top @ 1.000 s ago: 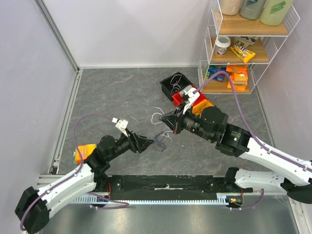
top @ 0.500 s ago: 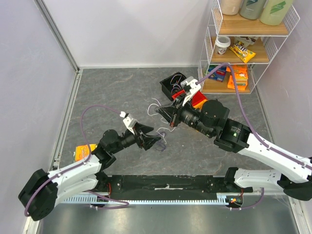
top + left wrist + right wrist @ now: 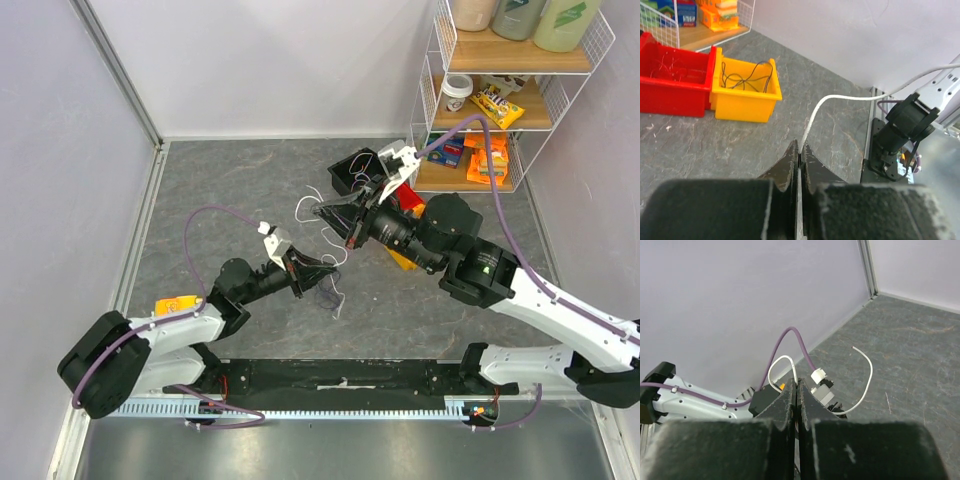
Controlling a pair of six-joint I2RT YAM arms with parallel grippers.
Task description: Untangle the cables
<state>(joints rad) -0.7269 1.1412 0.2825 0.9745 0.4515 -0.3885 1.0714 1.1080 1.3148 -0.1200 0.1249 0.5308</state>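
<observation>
Pinching a white strand with the left hand; its jaws are sitting closed tight on it, with the strand rising out of the tips and curving off to the right in the left wrist view; right hand is also sitting fully closed, with a white loop coming out right at its tips, so it is looking like it's gripping the cables too; in the top view the cables are sitting around the middle of the desk, a bit toward the near edge; a dark purple clump is sitting just beside the left hand's tips, a white tail trailing toward the near edge; cannot tell whether the clump is touching the desk; more white loops are spreading between the two hands and around the right hand, which is pointing toward the left edge from mid-desk; the hands are sitting near each other but apart; red bin and yellow bin are standing side by side, touching, toward the far right, with thin dark wires lying in the yellow one; black bin is sitting farther back; wire rack is standing at the far right corner; orange packet is lying by the near left corner
</observation>
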